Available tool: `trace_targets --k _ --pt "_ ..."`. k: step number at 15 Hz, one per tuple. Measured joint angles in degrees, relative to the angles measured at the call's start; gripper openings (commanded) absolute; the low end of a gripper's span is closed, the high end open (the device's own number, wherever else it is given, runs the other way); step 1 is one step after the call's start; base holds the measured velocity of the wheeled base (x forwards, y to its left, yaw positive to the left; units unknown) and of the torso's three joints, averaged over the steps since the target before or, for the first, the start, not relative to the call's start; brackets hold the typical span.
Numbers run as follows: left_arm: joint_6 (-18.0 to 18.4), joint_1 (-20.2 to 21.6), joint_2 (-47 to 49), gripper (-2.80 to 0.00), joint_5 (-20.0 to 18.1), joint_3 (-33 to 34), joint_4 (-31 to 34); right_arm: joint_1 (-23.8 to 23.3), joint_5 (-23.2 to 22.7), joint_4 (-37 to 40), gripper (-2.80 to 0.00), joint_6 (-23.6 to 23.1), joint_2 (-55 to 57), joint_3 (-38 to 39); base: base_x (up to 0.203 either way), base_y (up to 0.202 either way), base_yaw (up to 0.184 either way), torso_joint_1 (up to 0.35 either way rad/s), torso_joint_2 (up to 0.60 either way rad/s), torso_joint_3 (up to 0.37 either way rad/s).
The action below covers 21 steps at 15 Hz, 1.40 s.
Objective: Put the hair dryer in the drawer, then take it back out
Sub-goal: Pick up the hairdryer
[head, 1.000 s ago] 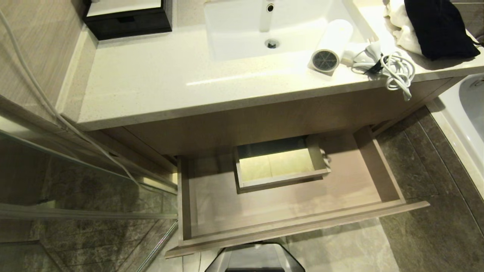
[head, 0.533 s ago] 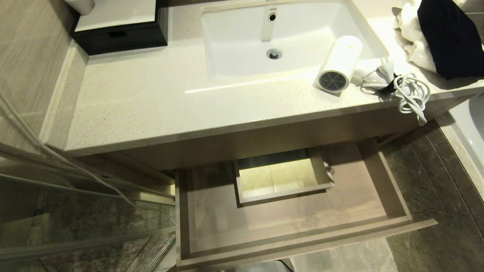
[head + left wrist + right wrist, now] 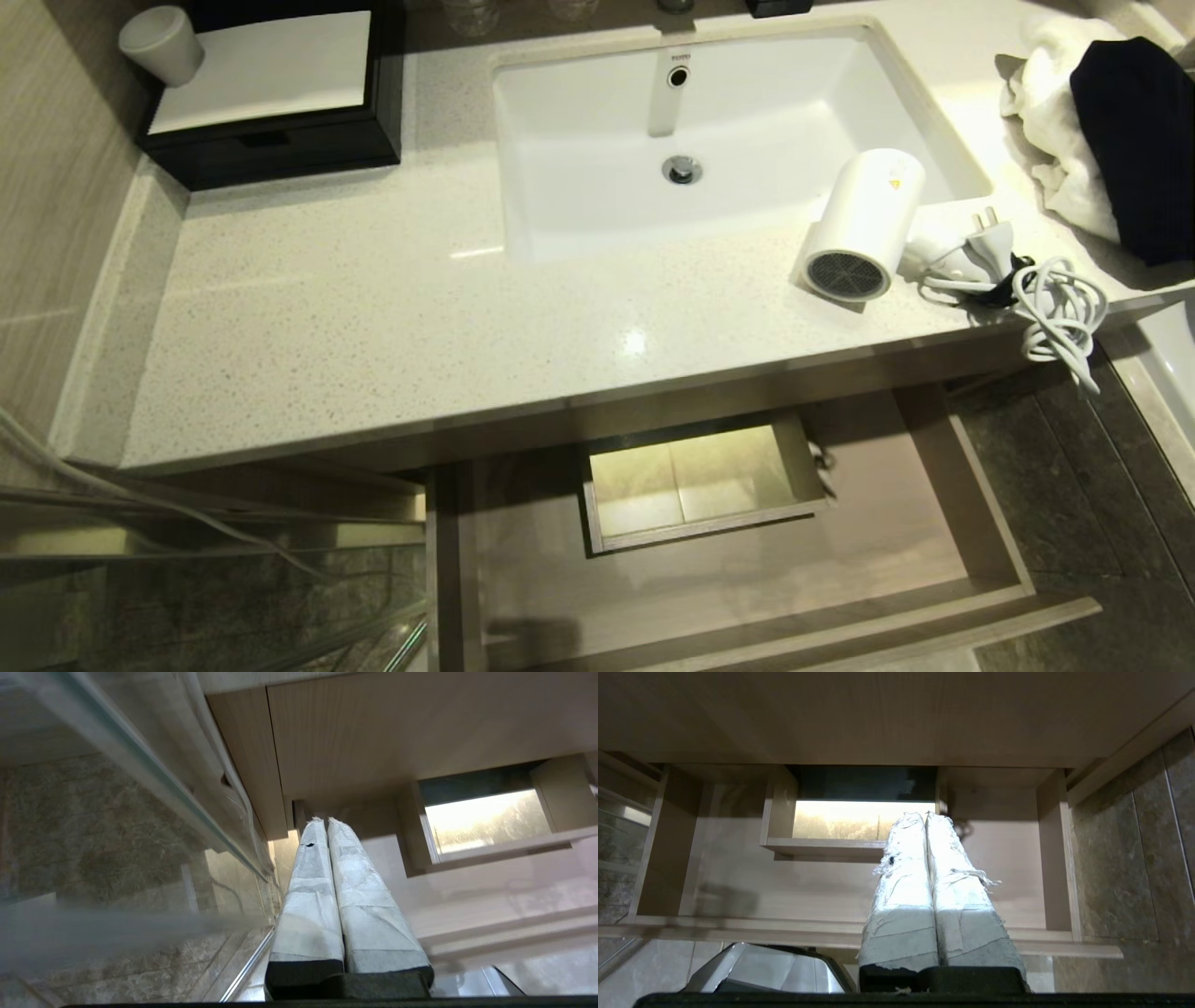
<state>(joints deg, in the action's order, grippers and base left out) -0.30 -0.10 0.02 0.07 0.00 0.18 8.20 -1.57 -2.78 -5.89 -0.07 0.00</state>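
Note:
The white hair dryer [image 3: 864,227] lies across the sink's front edge at its right corner, grey grille facing me, its bundled cord [image 3: 1055,303] hanging over the counter edge. Below the counter the wood-grain drawer [image 3: 971,485] stands pulled out and holds nothing; its boxed cutout [image 3: 695,485] sits at mid-back. Neither arm shows in the head view. My left gripper [image 3: 326,820] is shut and empty, low beside the drawer's left end [image 3: 406,830]. My right gripper [image 3: 924,815] is shut and empty, pointing at the open drawer [image 3: 1045,858].
A white sink [image 3: 728,131] is set in the counter. A black box with a white top [image 3: 271,103] and a cup [image 3: 161,42] stand at the back left. White and dark cloths [image 3: 1111,131] lie at the right. A glass panel [image 3: 140,765] stands left; a tub edge [image 3: 1167,392] right.
The whole head view has shifted: the counter, sink and hair dryer sit lower in the picture and the drawer nearer its bottom, as the camera moved. Nothing on the counter has moved.

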Motion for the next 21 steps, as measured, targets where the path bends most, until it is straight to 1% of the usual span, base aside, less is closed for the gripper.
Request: trace_targets --k 6,8,10,11,12,13,15,16,17,19,20,21 --pt "0.04 0.0 0.0 -2.8 0.0 0.0 0.0 -0.02 0.08 0.11 -2.8 0.51 0.0 0.0 0.0 0.0 0.0 0.028 -0.02 0.021" --pt "0.06 0.0 0.0 -2.8 -0.07 0.0 0.0 0.0 0.0 -1.07 -2.8 0.49 0.0 0.0 0.0 0.0 0.0 0.0 0.0 0.0" --pt "0.06 0.0 0.0 -2.8 -0.06 0.0 0.0 -0.07 0.1 0.08 -2.8 0.46 0.0 -1.24 0.0 0.0 0.0 0.0 0.0 0.0" --pt "0.06 0.0 0.0 -2.8 -0.05 0.0 0.0 -0.07 0.78 1.58 -2.8 0.4 0.0 -5.14 0.0 0.0 0.0 0.0 0.0 0.0" --pt "0.06 0.0 0.0 -2.8 -0.02 0.0 0.0 -0.16 1.74 4.77 -2.8 0.38 0.0 -10.37 0.0 0.0 0.0 0.0 0.0 0.0" --pt "0.06 0.0 0.0 -2.8 -0.07 0.0 -0.01 -0.3 2.83 8.66 -2.8 0.46 0.06 -18.14 0.0 0.0 0.0 0.0 0.0 0.0" --pt "0.06 0.0 0.0 -2.8 -0.05 0.0 0.0 -0.56 4.82 19.59 -2.8 1.12 2.23 -34.49 0.0 0.0 0.0 0.0 0.0 0.0" --pt "0.06 0.0 0.0 -2.8 0.0 0.0 0.0 -0.67 5.27 26.23 -2.8 1.5 5.08 -41.89 0.0 0.0 0.0 0.0 0.0 0.0" --pt "0.06 0.0 0.0 -2.8 -0.02 0.0 0.0 -0.74 4.9 31.9 -2.8 2.01 8.76 -47.31 0.0 0.0 0.0 0.0 0.0 0.0" --pt "0.09 0.0 0.0 -2.8 0.0 0.0 -0.02 -0.85 3.45 39.93 -2.8 3.46 16.28 -54.15 0.0 0.0 0.0 0.0 0.0 0.0" --pt "0.06 0.0 0.0 -2.8 -0.02 0.0 0.0 -0.83 2.31 42.64 -2.8 3.94 19.45 -56.32 0.0 0.0 0.0 0.0 0.0 0.0" --pt "0.09 0.02 0.0 -2.8 -0.05 0.0 -0.02 -0.71 0.67 43.06 -2.8 3.75 22.82 -57.5 0.0 0.0 0.0 0.0 0.0 0.0"
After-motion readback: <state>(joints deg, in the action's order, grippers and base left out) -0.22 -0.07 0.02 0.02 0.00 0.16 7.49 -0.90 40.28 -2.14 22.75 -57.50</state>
